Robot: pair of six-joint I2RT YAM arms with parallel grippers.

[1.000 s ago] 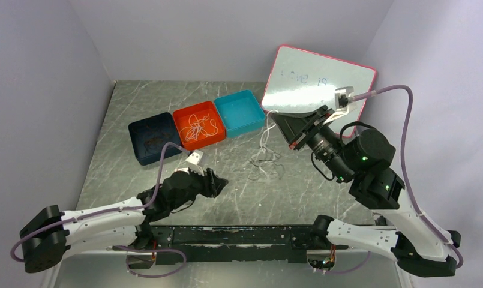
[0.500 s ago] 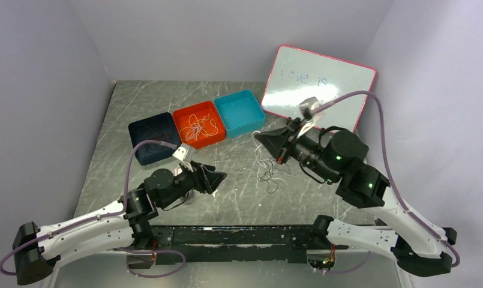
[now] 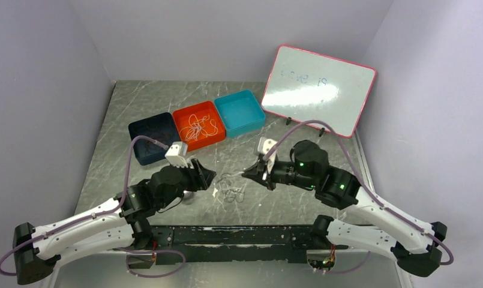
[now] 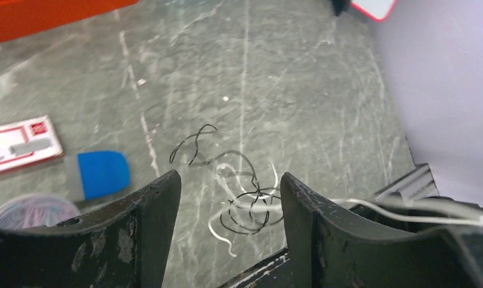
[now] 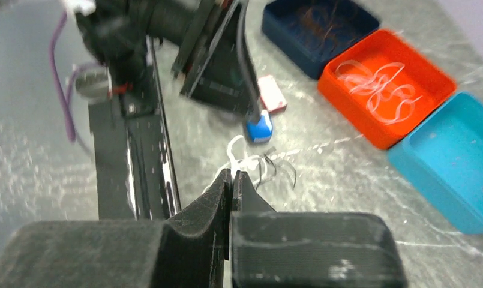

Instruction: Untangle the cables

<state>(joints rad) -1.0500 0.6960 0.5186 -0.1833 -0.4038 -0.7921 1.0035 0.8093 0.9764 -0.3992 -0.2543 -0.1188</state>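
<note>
Here the cables [image 3: 230, 192] lie as 1 small knot of black and white loops on the marbled surface [image 3: 167, 96], near its front edge and between the 2 arms, well short of the 3 trays behind. The right pincer [image 5: 232, 177] is pressed together; the left wrist view shows a white cable [image 4: 371, 204] running taut from the knot to its tip, so it looks clamped on that strand. Holding 1 end up and out to the side probably stretches the strand straight enough to tell from the black loops. The left pincer [image 4: 228, 183] stands apart, gripping nothing, poised to the left of the knot with the loops framed between its fingers; I judge it is set there to take a black loop and draw it away from the white. The orange tray [image 3: 179, 123] holds pale cords, the navy tray [image 3: 140, 144] dark ones, the teal tray [image 3: 242, 114] nothing I can see; the trays likely serve for sorting by colour.
</note>
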